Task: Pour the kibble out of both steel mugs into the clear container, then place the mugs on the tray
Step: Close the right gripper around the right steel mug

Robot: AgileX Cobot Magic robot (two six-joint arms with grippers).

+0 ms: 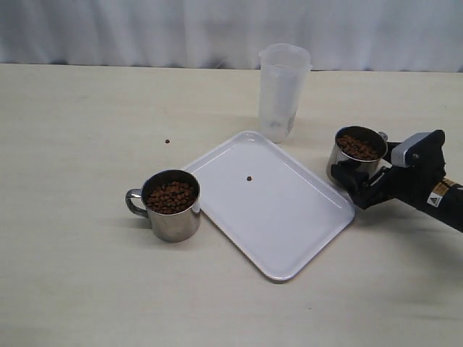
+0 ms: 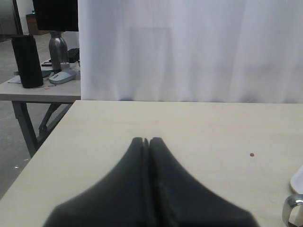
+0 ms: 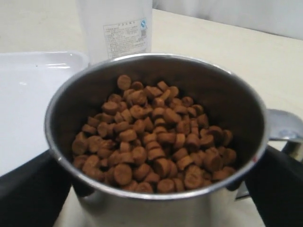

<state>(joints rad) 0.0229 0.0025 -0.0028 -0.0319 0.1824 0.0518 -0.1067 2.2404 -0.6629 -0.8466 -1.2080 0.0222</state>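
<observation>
Two steel mugs hold brown kibble. The left mug [image 1: 172, 206] stands by the white tray [image 1: 289, 217] with its handle [image 2: 293, 208] pointing away from it. The right mug [image 1: 356, 155] [image 3: 156, 208] stands upright beyond the tray's right corner, full of kibble [image 3: 151, 137]. My right gripper [image 1: 352, 181] [image 3: 158, 189] is open, with a black finger close on each side of this mug's wall. The clear container [image 1: 283, 90] [image 3: 118, 28] stands empty behind the tray. My left gripper [image 2: 147, 140] is shut on nothing, over bare table, and is out of the exterior view.
One loose pellet [image 1: 249, 178] lies on the tray, another [image 1: 167, 142] [image 2: 252, 154] on the table left of it. A white curtain [image 1: 217, 29] closes off the back. The table's left edge [image 2: 47, 142] drops off towards another desk.
</observation>
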